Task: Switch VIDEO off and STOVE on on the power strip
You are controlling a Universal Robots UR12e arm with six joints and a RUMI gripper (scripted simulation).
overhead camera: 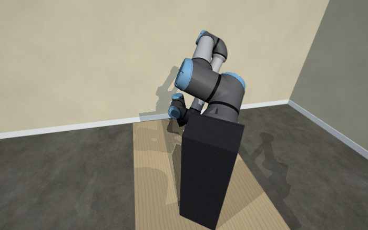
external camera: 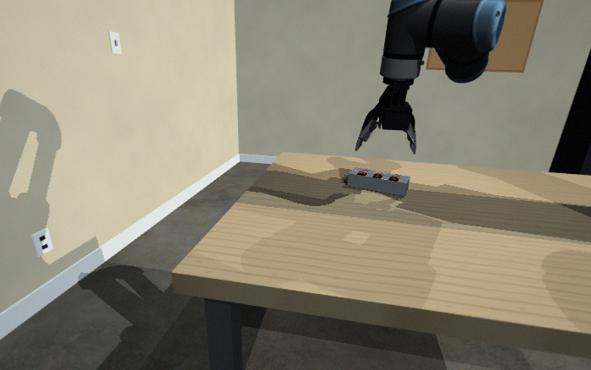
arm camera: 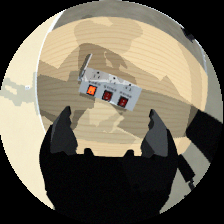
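Below the spread, empty tool, the power strip is seen switches-up on the tabletop, its long axis roughly parallel to the jaw line.

In the top view the black pedestal hides the power strip and the gripper. The switch labels are too small to read. The exterior view cuts off the arm at the top edge.
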